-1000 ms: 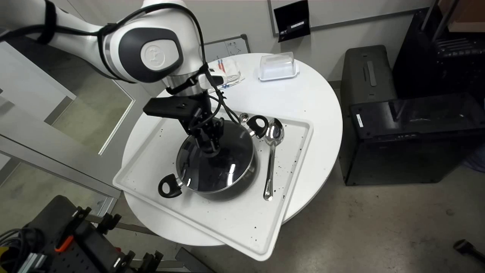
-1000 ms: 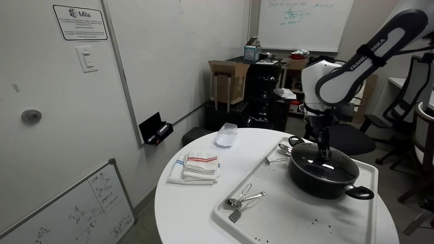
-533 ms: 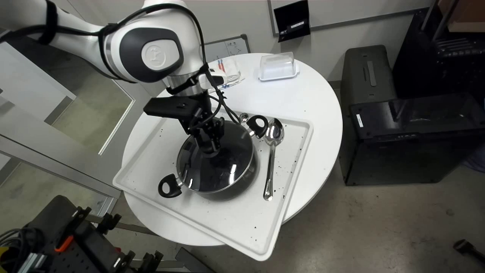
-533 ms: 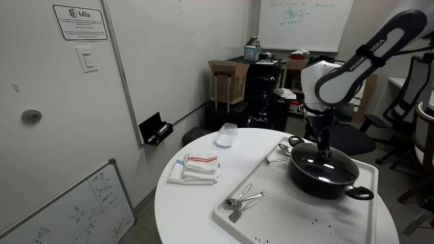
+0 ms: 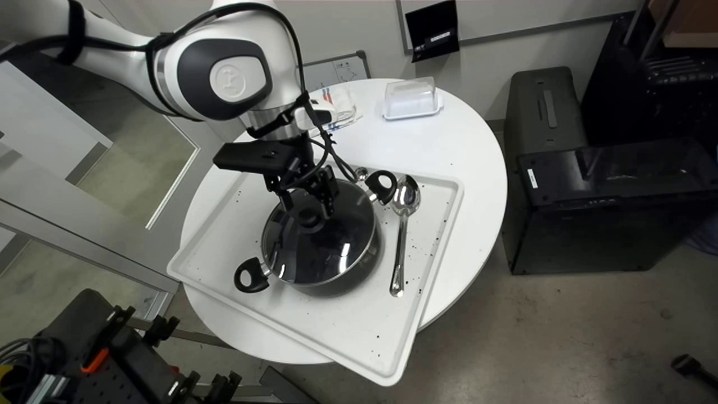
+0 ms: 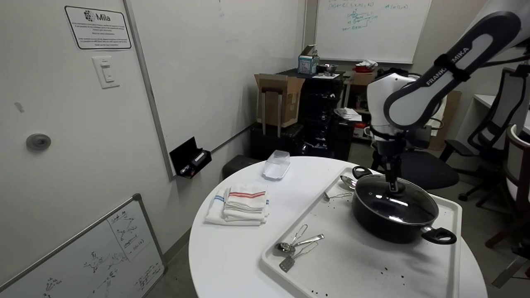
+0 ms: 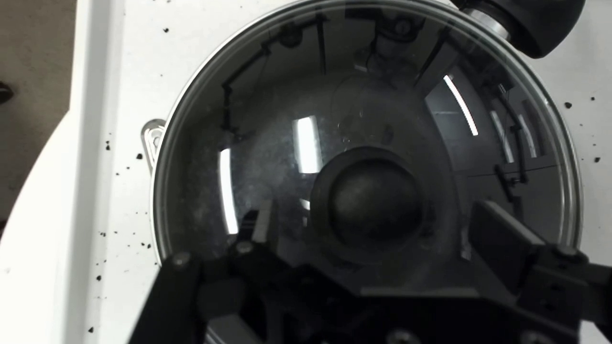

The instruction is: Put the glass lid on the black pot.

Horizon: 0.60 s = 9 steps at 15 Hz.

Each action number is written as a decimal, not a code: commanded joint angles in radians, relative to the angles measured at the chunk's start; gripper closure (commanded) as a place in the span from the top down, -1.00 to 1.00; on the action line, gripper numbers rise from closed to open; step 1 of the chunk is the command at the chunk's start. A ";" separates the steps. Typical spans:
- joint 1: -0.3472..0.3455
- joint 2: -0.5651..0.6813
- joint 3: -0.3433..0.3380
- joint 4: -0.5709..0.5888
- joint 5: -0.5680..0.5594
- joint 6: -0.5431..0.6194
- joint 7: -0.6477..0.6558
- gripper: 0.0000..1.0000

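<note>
The black pot (image 6: pixel 379 227) stands upright on a white tray, its loop handles at opposite sides. Covering its top is the glass lid (image 6: pixel 372 203), whose metal rim follows the pot's rim all round in both exterior views. In the wrist view the lid (image 7: pixel 267 114) fills most of the picture, with its round dark knob (image 7: pixel 375 200) near the middle. My gripper (image 7: pixel 373 215) is open over the lid. Its fingers (image 7: pixel 502 234) stand to either side of the knob, with a gap visible on both sides. In an exterior view the gripper (image 5: pixel 307 206) hangs just above the knob.
A large spoon (image 5: pixel 401 241) lies beside the pot on the tray (image 6: pixel 356 265). Small utensils (image 6: pixel 294 246) sit at a tray corner. Folded towels (image 6: pixel 244 205) and a clear-covered dish (image 6: pixel 276 165) rest on the round white table. One pot handle (image 5: pixel 381 187) sticks out near the spoon.
The fingers have spread apart from the knob they were shut on, and the gripper has risen very slightly. Lid and pot have stayed in place.
</note>
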 commanded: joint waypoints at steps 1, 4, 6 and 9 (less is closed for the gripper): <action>-0.001 -0.003 0.002 0.010 0.001 -0.012 -0.018 1.00; 0.000 -0.011 0.001 0.002 -0.002 -0.013 -0.018 1.00; 0.000 -0.028 0.002 -0.011 -0.005 -0.016 -0.025 1.00; 0.000 -0.061 0.002 -0.033 -0.013 -0.019 -0.040 1.00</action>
